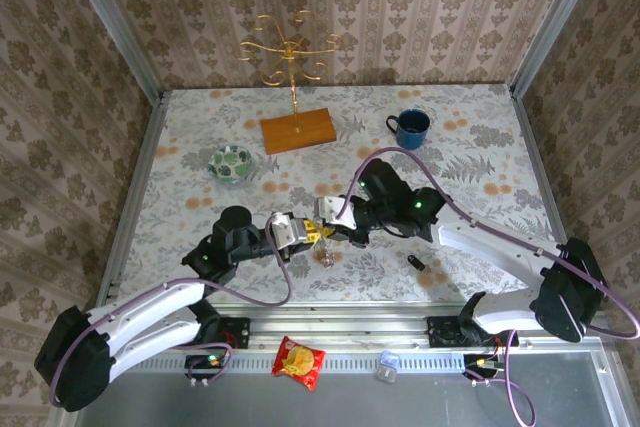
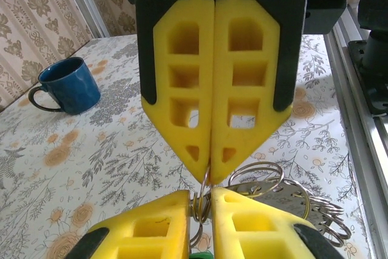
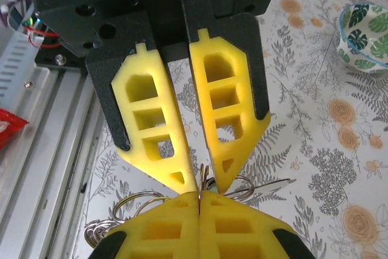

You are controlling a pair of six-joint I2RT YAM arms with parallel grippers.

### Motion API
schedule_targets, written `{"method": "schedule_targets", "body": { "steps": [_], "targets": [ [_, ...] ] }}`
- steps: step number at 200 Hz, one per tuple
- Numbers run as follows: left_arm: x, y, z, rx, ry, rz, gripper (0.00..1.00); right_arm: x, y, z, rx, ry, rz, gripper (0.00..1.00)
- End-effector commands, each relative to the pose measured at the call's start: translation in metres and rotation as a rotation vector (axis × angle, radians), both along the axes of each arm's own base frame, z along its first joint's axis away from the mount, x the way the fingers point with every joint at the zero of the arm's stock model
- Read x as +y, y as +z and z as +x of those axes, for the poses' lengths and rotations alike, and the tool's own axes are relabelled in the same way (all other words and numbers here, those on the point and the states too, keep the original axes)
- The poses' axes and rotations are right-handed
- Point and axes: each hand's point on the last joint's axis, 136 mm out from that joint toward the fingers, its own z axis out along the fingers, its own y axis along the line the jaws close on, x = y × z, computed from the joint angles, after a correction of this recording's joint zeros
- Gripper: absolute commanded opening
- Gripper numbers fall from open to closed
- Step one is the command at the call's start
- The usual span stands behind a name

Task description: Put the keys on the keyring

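Lab test booth: aluminium rails (image 1: 128, 47) frame wallpapered walls (image 1: 400, 7).

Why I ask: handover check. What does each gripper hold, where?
Right gripper: shut on the keyring, pinching a wire loop's edge. Left gripper: tips straddle that loop; hold cannot be told.

top camera high behind the arms (image 1: 160, 312), looking down over your whole table (image 1: 480, 162), wrist cameras facing each other at close range, both sharing the keyring (image 2: 205, 189)
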Motion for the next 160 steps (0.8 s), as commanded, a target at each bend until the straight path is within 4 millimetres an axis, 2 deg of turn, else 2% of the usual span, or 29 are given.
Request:
{"method": "schedule_targets", "body": {
  "steps": [1,35,64,77,99,115,123,137,146,160],
  "targets": [
    [-0.003,0.016,0.002,-0.043,-0.01,-0.016,0.17,-0.002,-0.003,-0.004,-0.032,0.031,-0.077,0.0],
    [-0.004,0.015,0.001,-0.044,-0.016,-0.008,0.14,0.004,0.003,-0.009,-0.042,0.061,-0.071,0.0],
    [-0.005,0.015,0.0,-0.05,-0.032,-0.005,0.0,0.006,0.005,-0.012,-0.037,0.072,-0.056,0.0],
    [-0.005,0.016,-0.001,-0.06,-0.035,-0.006,0.0,0.004,0.006,-0.011,-0.041,0.059,-0.046,0.0],
    [-0.004,0.016,-0.001,-0.08,-0.035,-0.001,0.0,-0.003,0.013,-0.002,-0.047,-0.016,0.02,0.25],
    [-0.004,0.013,-0.002,-0.11,-0.034,0.021,0.0,-0.015,0.021,0.022,-0.077,-0.19,0.087,0.4],
    [-0.005,0.012,-0.002,-0.137,-0.037,0.036,0.0,-0.025,0.024,0.035,-0.108,-0.298,0.116,0.4],
    [-0.007,0.014,-0.003,-0.186,-0.039,0.038,0.0,-0.042,0.025,0.048,-0.123,-0.45,0.153,0.45],
    [-0.007,0.016,-0.002,-0.212,-0.036,0.029,0.0,-0.053,0.023,0.053,-0.102,-0.548,0.178,0.47],
    [-0.008,0.017,-0.002,-0.247,-0.033,0.025,0.0,-0.072,0.011,0.056,-0.025,-0.702,0.192,0.46]
  ]
}}
